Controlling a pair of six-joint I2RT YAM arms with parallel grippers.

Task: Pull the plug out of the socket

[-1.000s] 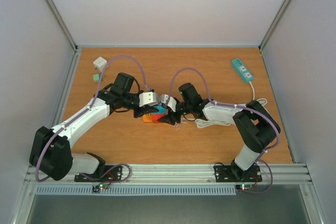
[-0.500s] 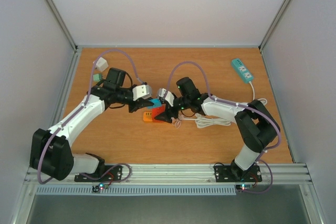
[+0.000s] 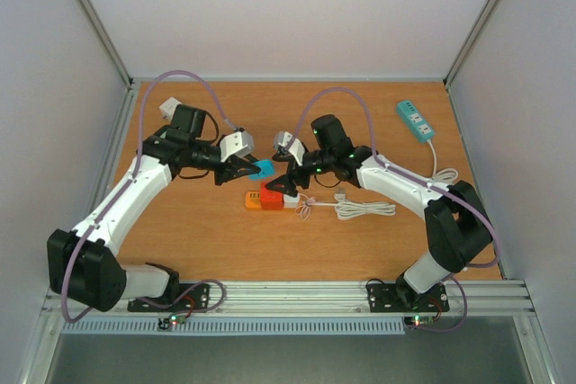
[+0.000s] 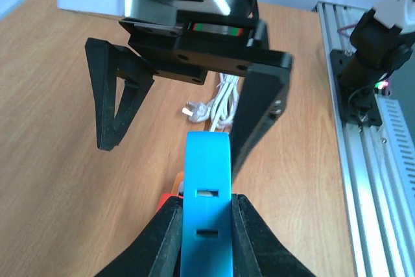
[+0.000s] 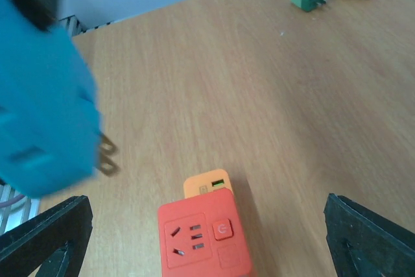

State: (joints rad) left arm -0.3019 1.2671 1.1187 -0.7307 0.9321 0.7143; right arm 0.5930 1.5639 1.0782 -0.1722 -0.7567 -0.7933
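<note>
1. Plug, blue, is clenched in your left tool, raised off the table just beyond the far side of the red socket. A second ago it was down against that socket.
2. Blades show bare in the right wrist view, so the pull looks done.
3. Your right tool has released, with its jaws spread wide above the socket.
4. Socket slots stand empty, and an orange block touches its left side. You have no bin or tray in view.
</note>
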